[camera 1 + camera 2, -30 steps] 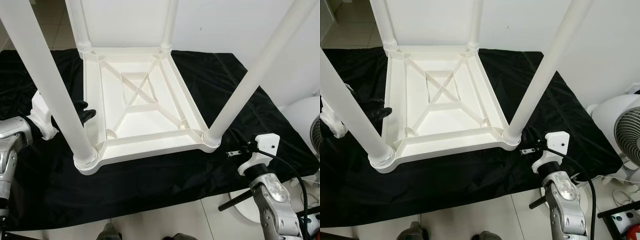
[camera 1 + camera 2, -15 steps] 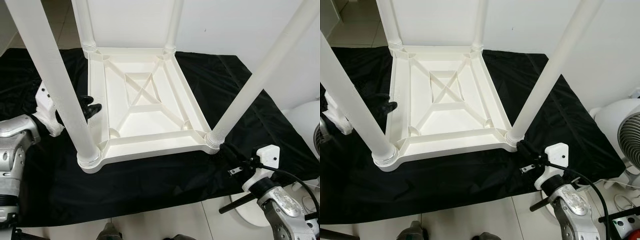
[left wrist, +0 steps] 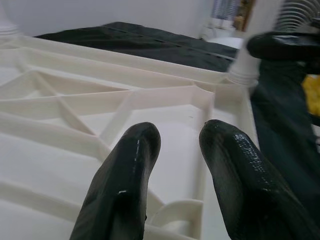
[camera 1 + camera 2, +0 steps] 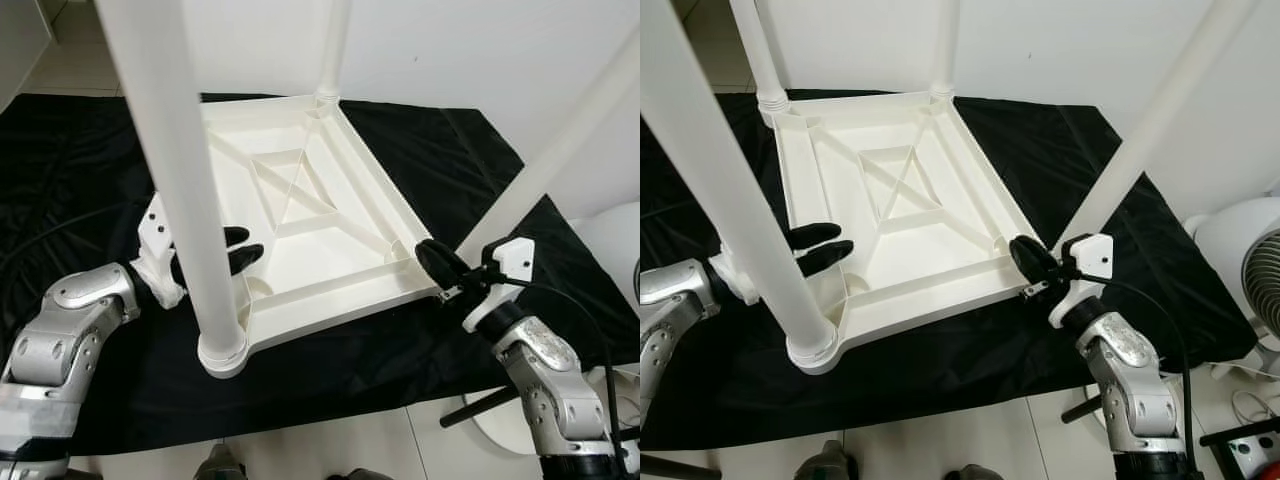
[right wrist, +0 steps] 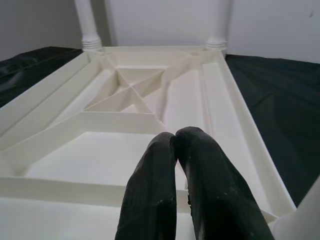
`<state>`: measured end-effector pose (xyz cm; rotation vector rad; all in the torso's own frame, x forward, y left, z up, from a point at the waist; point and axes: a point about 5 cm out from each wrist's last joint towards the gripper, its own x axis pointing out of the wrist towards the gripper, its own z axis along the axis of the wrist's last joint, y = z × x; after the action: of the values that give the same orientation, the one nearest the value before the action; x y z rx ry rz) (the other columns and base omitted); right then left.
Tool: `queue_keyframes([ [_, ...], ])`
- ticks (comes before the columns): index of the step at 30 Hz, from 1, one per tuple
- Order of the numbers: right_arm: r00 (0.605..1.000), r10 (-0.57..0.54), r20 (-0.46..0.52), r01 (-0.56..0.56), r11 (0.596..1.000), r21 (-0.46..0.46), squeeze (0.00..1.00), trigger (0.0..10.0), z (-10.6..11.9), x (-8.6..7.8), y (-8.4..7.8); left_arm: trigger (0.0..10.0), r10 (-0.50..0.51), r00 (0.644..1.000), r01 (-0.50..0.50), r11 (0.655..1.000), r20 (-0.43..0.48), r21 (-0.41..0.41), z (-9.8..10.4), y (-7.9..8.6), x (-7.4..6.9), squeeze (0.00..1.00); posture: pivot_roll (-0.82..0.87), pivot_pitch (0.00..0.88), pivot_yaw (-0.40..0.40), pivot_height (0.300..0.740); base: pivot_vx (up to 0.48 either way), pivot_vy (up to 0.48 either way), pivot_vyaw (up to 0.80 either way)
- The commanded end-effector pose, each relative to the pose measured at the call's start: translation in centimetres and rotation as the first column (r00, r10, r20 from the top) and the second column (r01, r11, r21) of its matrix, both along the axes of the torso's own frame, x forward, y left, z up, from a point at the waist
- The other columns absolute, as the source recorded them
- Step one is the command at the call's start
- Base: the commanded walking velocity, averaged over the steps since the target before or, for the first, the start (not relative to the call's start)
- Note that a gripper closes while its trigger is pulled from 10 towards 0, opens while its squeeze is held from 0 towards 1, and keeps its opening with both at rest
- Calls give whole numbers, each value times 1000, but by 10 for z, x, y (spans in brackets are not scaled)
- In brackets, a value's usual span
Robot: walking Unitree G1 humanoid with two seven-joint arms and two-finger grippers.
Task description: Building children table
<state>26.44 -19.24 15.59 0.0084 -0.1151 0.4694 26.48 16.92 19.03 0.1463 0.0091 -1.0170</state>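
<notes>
Right now the white children's table (image 4: 300,215) lies upside down on a black cloth (image 4: 420,150), its legs (image 4: 185,200) pointing up and its ribbed underside open to view. At about eight o'clock the left gripper (image 4: 240,250) reaches over the table's long rim just beside the near leg, its fingers (image 3: 125,185) parted with a clear gap above the inner panel. At about four o'clock the right gripper (image 4: 440,265) sits at the near right corner rim with its fingers (image 5: 165,190) pressed together on nothing, black cloth lying bare beyond that edge.
</notes>
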Motion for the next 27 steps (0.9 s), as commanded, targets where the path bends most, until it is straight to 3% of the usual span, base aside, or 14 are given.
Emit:
queue_keyframes([
  [1,997,-77,13,77,997,-18,0,10000,2,6,-17,10000,-185,981,185,983,-53,-3,-6,-18,-16,0,120,39,-94,740,0,0,0],
  [6,980,-197,37,198,980,-20,0,10000,6,16,-40,10000,-255,964,255,967,-78,-14,-10,-32,-26,0,117,38,-94,740,0,0,0],
  [7,957,-284,58,286,958,-21,0,10000,8,20,-53,10000,-272,959,271,962,-82,-19,-11,-36,-27,0,113,37,-89,740,0,0,0],
  [8,957,-284,58,286,958,-21,0,10000,8,20,-53,10000,-272,959,271,962,-82,-19,-11,-36,-27,0,113,37,-89,740,0,0,0],
  [9,934,-350,72,351,936,-7,0,10000,11,23,-63,10000,-280,957,279,960,-82,-23,-11,-40,-27,0,112,37,-88,740,0,0,0],
  [13,898,-430,92,430,903,22,0,10000,15,26,-75,10000,-287,955,286,958,-80,-30,-9,-44,-26,0,105,35,-82,740,0,0,0],
  [18,894,-436,106,437,899,15,0,10000,12,24,-69,10000,-306,948,304,952,-84,-25,-8,-48,-28,0,101,38,-77,740,0,0,0],
  [20,893,-442,90,439,897,45,0,10000,2,19,-53,10000,-250,967,251,968,-52,14,-10,-50,-17,0,100,39,-73,740,0,0,0],
  [27,881,-469,52,465,882,74,0,10000,-17,7,-31,10000,-186,982,188,980,-24,73,-11,-40,0,0,93,37,-66,740,0,0,0],
])
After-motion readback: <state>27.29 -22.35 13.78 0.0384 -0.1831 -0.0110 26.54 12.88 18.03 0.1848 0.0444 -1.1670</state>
